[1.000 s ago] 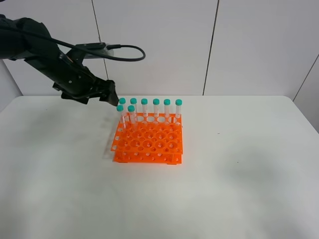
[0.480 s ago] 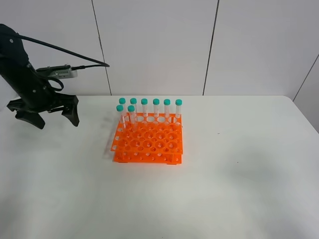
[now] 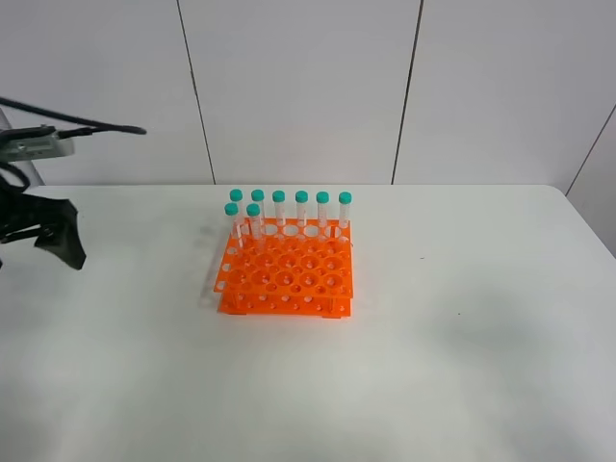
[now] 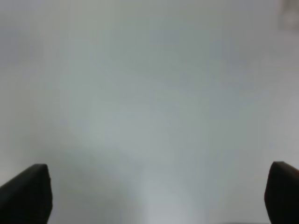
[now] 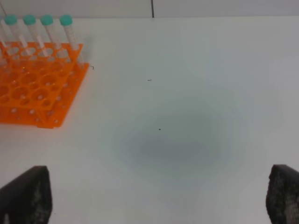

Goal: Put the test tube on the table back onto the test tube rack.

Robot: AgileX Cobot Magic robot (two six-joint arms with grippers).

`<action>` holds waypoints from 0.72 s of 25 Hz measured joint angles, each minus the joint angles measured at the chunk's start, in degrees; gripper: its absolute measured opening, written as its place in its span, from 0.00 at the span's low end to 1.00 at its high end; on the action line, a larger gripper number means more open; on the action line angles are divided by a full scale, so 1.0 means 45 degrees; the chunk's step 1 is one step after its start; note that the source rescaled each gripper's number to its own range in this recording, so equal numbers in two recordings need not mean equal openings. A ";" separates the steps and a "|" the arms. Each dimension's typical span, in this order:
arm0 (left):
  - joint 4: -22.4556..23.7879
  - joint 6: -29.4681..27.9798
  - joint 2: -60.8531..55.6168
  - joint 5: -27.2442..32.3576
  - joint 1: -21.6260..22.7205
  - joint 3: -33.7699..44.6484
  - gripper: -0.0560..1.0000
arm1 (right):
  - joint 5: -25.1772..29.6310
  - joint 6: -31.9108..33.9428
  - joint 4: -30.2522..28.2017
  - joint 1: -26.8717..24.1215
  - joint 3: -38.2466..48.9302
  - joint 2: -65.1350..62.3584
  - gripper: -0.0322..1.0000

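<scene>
The orange test tube rack (image 3: 285, 277) stands mid-table, and part of it shows in the right wrist view (image 5: 37, 88). Several teal-capped test tubes (image 3: 278, 210) stand upright along its far row. Two more (image 3: 253, 219) stand just in front at the left. I see no tube lying on the table (image 3: 462, 366). My left gripper (image 3: 38, 254) hangs open and empty at the table's far left edge, well away from the rack. Its wrist view shows only blurred white surface between the fingertips (image 4: 28, 193). My right gripper (image 5: 154, 196) is open and empty, to the right of the rack.
A white panelled wall (image 3: 308, 87) rises behind the table. The left arm's black cable (image 3: 87, 123) runs above the gripper. A faint grey shadow (image 5: 177, 144) lies on the tabletop right of the rack.
The left arm has pulled back from the rack's far left corner to the table's left edge, open and empty throughout. The tubes in the rack have not moved.
</scene>
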 joint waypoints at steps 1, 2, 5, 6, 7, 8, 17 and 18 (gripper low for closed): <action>0.0046 0.0000 -0.0890 -0.0012 0.0000 0.0657 1.00 | 0.0000 0.0000 0.0000 0.0000 0.0000 0.0000 1.00; 0.0079 0.0000 -0.1788 -0.0012 0.0000 0.1314 1.00 | 0.0000 0.0000 0.0000 0.0000 0.0000 0.0000 1.00; 0.0081 0.0000 -0.4452 0.0002 0.0000 0.3105 1.00 | 0.0000 0.0000 0.0000 0.0000 0.0000 0.0000 1.00; 0.0081 0.0000 -0.5476 0.0002 0.0000 0.3674 1.00 | 0.0000 0.0000 0.0000 0.0000 0.0000 0.0000 1.00; 0.0081 0.0000 -0.6354 0.0002 0.0000 0.4115 1.00 | 0.0000 0.0000 0.0000 0.0000 0.0000 0.0000 1.00; 0.0081 0.0000 -0.7414 0.0018 0.0000 0.4600 1.00 | 0.0000 0.0000 0.0000 0.0000 0.0000 0.0000 1.00; 0.0081 0.0079 -1.4782 -0.0004 0.0000 0.6542 1.00 | 0.0000 0.0000 0.0000 0.0000 0.0000 0.0000 1.00; 0.0081 0.0079 -1.5177 -0.0015 0.0000 0.6542 1.00 | 0.0000 0.0000 0.0000 0.0000 0.0000 0.0000 1.00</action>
